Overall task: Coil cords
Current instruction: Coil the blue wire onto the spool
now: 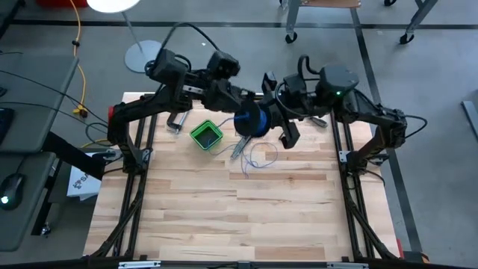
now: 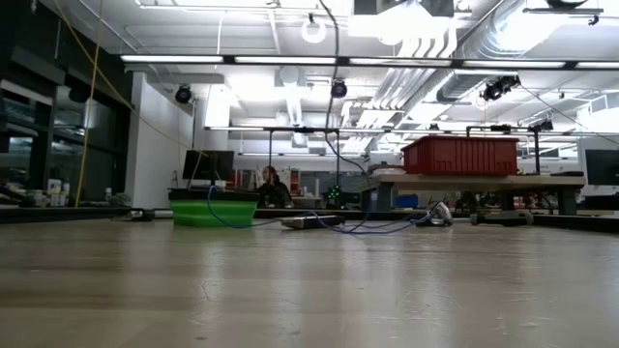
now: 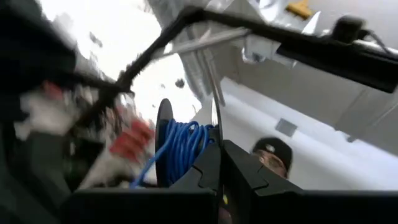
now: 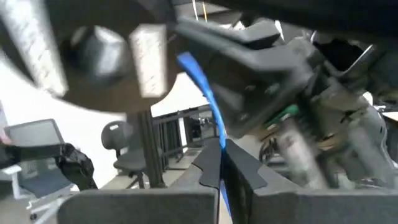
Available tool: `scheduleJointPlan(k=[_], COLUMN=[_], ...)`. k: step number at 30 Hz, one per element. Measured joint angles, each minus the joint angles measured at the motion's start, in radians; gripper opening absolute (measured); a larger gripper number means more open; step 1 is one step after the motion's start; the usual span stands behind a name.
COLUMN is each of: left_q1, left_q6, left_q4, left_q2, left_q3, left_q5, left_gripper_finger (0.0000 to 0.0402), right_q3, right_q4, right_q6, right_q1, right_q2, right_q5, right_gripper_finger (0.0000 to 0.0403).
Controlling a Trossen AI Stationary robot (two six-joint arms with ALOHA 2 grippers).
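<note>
A small dark spool wound with blue wire hangs above the far middle of the table, between my two grippers. My left gripper comes at the spool from the left and is shut on it. My right gripper is just right of the spool and is shut on the blue wire. The wire's loose end lies in slack loops on the wood under the spool. In the low view those loops rest on the table; the grippers are above that picture. My left gripper pinches the thin rim of one spool flange between its two shut fingers. The fingers slant upward. The spool is lifted clear of the table, its wound wire beside the fingers. My right gripper pinches a single strand of the blue wire between its fingertips. The fingers are roughly level and come from the table's right. The strand runs on from the fingers toward the spool and looks curved.
A green box stands on the table left of the spool, and a small metal tool lies beside the wire loops. Metal fittings sit near the far edge. The near half of the wooden table is bare.
</note>
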Motion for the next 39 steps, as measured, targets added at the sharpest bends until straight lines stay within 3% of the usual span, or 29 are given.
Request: scheduleJointPlan(k=[9,13,18,24,27,35,39], left_q1=[0.048,0.062,0.073,0.120,0.149,0.190,0.189], left_q6=[0.205,0.310,0.428,0.483,0.458,0.449,0.478], left_q4=[0.093,0.100,0.128,0.124,0.124,0.102,0.089], left_q2=[-0.006,-0.011,-0.013,-0.042,-0.076,-0.165,-0.196], left_q3=[-0.002,-0.002,0.000,0.001,0.000,0.000,0.001], left_q5=[-0.136,-0.201,-0.286,-0.249,-0.237,-0.195,-0.195], left_gripper_finger=[0.0001,0.0001,0.0001,0.0001,0.0001,0.0001,0.0001], right_q3=[0.002,0.003,-0.002,0.000,-0.001,-0.001,0.000], right_q4=[0.065,0.087,0.045,-0.037,-0.086,-0.105,-0.084], right_q6=[0.064,0.122,0.171,0.108,0.055,-0.056,-0.126], right_q1=[-0.008,-0.009,-0.020,-0.010,-0.006,-0.005,-0.005], right_q2=[0.029,0.028,0.036,0.027,0.030,0.028,0.028], right_q5=[0.005,0.072,0.082,0.183,0.187,0.216,0.301], right_gripper_finger=[0.0000,0.0004,0.0064,0.0177,0.0209,0.0213,0.0213])
